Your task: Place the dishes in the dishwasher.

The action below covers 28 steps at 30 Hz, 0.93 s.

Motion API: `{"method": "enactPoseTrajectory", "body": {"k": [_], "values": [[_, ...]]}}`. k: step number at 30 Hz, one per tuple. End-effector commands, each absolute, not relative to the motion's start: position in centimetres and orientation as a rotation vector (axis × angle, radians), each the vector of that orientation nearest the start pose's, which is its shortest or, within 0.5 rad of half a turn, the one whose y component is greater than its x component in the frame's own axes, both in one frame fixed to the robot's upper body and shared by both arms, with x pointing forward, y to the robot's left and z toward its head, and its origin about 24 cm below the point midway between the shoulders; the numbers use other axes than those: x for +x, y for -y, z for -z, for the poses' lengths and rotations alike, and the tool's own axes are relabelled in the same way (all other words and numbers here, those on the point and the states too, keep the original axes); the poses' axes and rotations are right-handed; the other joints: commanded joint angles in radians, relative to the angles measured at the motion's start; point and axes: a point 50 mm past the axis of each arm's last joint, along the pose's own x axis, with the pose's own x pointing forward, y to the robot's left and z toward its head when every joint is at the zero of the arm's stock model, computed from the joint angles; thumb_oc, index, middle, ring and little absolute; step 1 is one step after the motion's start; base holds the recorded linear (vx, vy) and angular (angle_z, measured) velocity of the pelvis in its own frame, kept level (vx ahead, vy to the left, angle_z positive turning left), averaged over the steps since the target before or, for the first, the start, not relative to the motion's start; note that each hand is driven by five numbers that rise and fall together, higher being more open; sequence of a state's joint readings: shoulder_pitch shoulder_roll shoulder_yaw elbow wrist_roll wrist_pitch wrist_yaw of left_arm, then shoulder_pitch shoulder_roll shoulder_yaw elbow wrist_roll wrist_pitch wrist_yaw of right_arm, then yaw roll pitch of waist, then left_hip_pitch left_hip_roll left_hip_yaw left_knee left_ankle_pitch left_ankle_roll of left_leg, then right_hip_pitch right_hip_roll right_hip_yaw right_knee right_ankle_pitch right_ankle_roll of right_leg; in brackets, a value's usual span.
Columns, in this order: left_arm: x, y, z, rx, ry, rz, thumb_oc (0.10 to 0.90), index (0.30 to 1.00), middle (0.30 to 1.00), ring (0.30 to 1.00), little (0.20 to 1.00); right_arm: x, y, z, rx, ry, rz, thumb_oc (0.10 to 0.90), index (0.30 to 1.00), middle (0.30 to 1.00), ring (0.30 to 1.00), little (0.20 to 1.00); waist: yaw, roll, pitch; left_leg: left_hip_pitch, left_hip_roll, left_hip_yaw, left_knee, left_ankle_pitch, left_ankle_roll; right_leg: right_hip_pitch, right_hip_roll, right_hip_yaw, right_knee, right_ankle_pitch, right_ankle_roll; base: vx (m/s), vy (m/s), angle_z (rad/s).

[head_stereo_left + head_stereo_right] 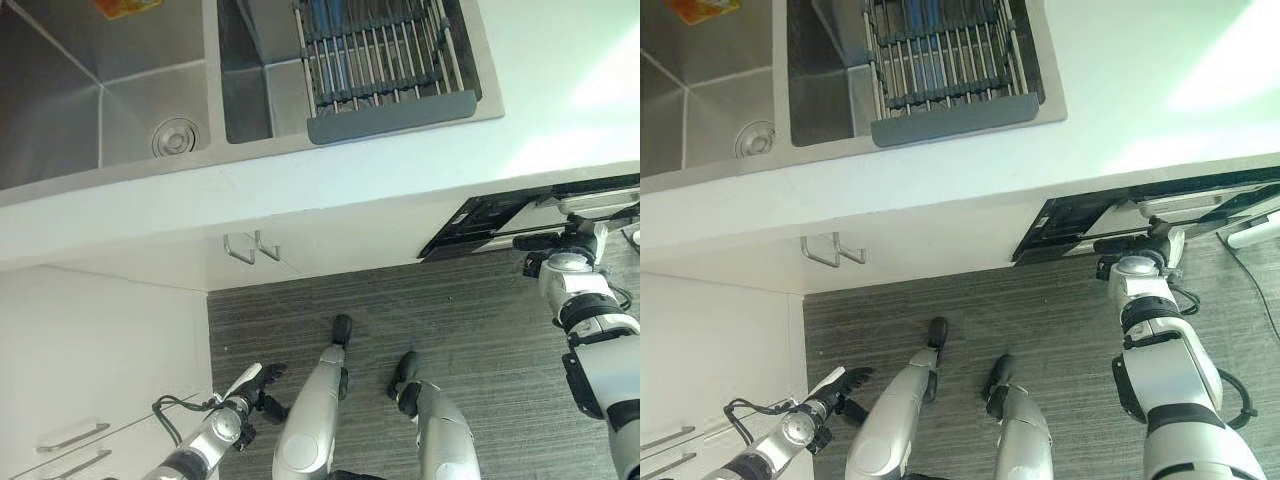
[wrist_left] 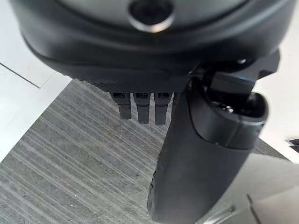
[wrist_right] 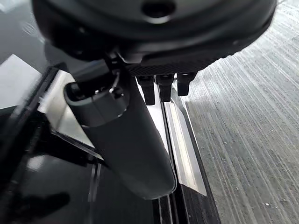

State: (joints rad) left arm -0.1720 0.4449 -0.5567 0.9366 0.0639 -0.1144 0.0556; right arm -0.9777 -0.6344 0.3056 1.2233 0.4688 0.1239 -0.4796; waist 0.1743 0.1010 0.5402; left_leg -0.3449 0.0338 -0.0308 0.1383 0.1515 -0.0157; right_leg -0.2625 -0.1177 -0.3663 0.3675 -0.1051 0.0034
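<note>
A grey dish rack (image 1: 385,60) sits in the right basin of the steel sink (image 1: 150,95), with something blue standing between its bars; I cannot make out separate dishes. The black dishwasher door (image 1: 500,220) is shut under the white counter at the right. My right hand (image 1: 555,243) is in front of that door, and its fingers (image 3: 161,86) reach straight over the door's silver rim (image 3: 184,144), holding nothing. My left hand (image 1: 262,385) hangs low over the floor, open and empty, with its thumb (image 2: 201,154) standing out.
An orange item (image 1: 125,8) lies in the left basin. Two metal cabinet handles (image 1: 250,247) hang below the counter's front edge. White drawers (image 1: 75,437) stand at the lower left. Grey striped carpet (image 1: 470,310) covers the floor before the dishwasher.
</note>
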Motion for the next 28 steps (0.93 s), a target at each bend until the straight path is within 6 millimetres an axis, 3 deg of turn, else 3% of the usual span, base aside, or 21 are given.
{"method": "enactPoseTrajectory", "body": {"k": [1,7,12,13,15,16,17,18,19,21,23,25,28], "values": [[19.7,-23.1,10.3,0.811,-0.691,0.323,0.8,0.9,0.9,0.9,0.9,38.1,28.9,-33.8,-0.409,0.52,0.733,0.8,0.9,0.9,0.9,0.9,0.045,-0.02,-0.073,0.002,-0.028,0.078,0.162,-0.259,0.009,0.06,0.013,0.039,-0.031,-0.078,0.051,0.05,-0.051,-0.02],[19.6,-23.6,10.3,0.797,-0.728,0.306,0.8,0.9,0.9,0.9,0.9,38.3,28.6,-33.4,-0.428,0.492,0.726,0.8,0.9,0.9,0.9,0.9,0.051,-0.03,-0.079,0.009,-0.031,0.068,0.162,-0.268,0.014,0.073,0.017,0.039,-0.06,-0.064,0.057,0.0,-0.049,0.0],[19.1,-24.2,10.9,0.568,-0.815,0.156,0.8,0.9,0.9,0.9,0.9,38.8,29.5,-29.7,-0.406,0.357,0.69,0.8,0.9,0.9,0.9,0.9,0.044,-0.038,-0.084,0.023,-0.028,0.072,0.162,-0.278,0.012,0.087,0.012,0.04,-0.068,-0.066,0.062,-0.08,-0.055,0.0],[18.7,-24.4,11.1,0.509,-0.833,0.139,0.8,0.9,0.9,0.9,0.9,38.9,29.6,-28.1,-0.371,0.321,0.66,0.8,0.9,0.9,0.9,0.9,0.04,-0.035,-0.085,0.013,-0.023,0.078,0.162,-0.254,0.016,0.078,0.011,0.026,-0.068,-0.044,0.055,-0.16,-0.005,0.0],[18.5,-24.3,11.3,0.425,-0.864,0.13,0.8,0.9,0.9,0.9,0.9,39.0,29.4,-26.2,-0.314,0.281,0.636,0.8,0.9,0.9,0.9,0.9,0.036,-0.043,-0.091,0.031,-0.024,0.077,0.162,-0.279,0.008,0.093,0.008,0.039,-0.068,-0.068,0.063,-0.07,-0.024,0.05],[18.2,-23.9,11.7,0.291,-0.898,0.109,0.8,0.9,0.9,0.9,0.9,39.0,29.5,-22.8,-0.189,0.199,0.571,0.8,0.9,0.9,0.9,0.9,0.022,-0.035,-0.096,0.03,-0.016,0.088,0.162,-0.259,0.012,0.091,0.004,0.027,-0.068,-0.049,0.056,-0.09,-0.014,0.06],[18.0,-23.8,11.8,0.229,-0.908,0.101,0.8,0.9,0.9,0.9,0.9,38.8,29.4,-20.7,-0.069,0.155,0.498,0.8,0.9,0.9,0.9,0.9,0.013,-0.035,-0.1,0.036,-0.014,0.092,0.162,-0.263,0.012,0.094,0.002,0.031,-0.068,-0.052,0.055,-0.19,0.006,0.03],[17.9,-23.8,11.8,0.211,-0.913,0.1,0.8,0.9,0.9,0.9,0.9,38.8,29.3,-20.0,-0.004,0.134,0.468,0.8,0.9,0.9,0.9,0.9,0.011,-0.035,-0.102,0.038,-0.014,0.093,0.162,-0.264,0.012,0.095,0.001,0.032,-0.068,-0.053,0.055,-0.07,-0.013,-0.01],[17.7,-23.8,11.9,0.171,-0.925,0.086,0.8,0.9,0.9,0.9,0.9,38.4,29.0,-17.2,0.105,0.066,0.407,0.8,0.9,0.9,0.9,0.9,-0.002,-0.037,-0.108,0.046,-0.01,0.1,0.162,-0.269,0.01,0.1,0.001,0.035,-0.068,-0.055,0.055,-0.07,-0.018,-0.04],[16.7,-24.1,12.4,0.043,-0.957,0.03,0.8,0.9,0.9,0.9,0.9,35.5,27.7,-8.4,0.23,-0.094,0.32,0.8,0.9,0.9,0.9,0.9,-0.052,-0.039,-0.121,0.076,0.005,0.12,0.162,-0.275,0.007,0.118,0.005,0.051,-0.068,-0.058,0.051,-0.08,-0.016,-0.02],[15.6,-24.3,12.9,-0.03,-0.975,-0.007,0.8,0.9,0.9,0.9,0.9,32.2,27.1,-3.2,0.294,-0.2,0.308,0.8,0.9,0.9,0.9,0.9,-0.093,-0.039,-0.134,0.094,0.018,0.139,0.162,-0.273,-0.002,0.13,0.005,0.065,-0.068,-0.057,0.05,-0.07,0.002,-0.03],[14.6,-24.7,13.3,-0.078,-0.982,-0.078,0.8,0.9,0.9,0.9,0.9,28.2,27.6,1.2,0.315,-0.297,0.326,0.8,0.9,0.9,0.9,0.9,-0.133,-0.034,-0.152,0.109,0.027,0.16,0.162,-0.272,-0.012,0.143,-0.001,0.08,-0.068,-0.06,0.052,-0.09,0.033,-0.32],[13.0,-25.2,13.7,-0.16,-1.004,-0.165,0.8,0.9,0.9,0.9,0.9,24.7,27.8,4.4,0.287,-0.387,0.392,0.8,0.9,0.9,0.9,0.9,-0.169,-0.027,-0.178,0.116,0.035,0.171,0.162,-0.263,-0.03,0.163,-0.006,0.1,-0.068,-0.065,0.056,-0.09,0.038,-0.42]]}}
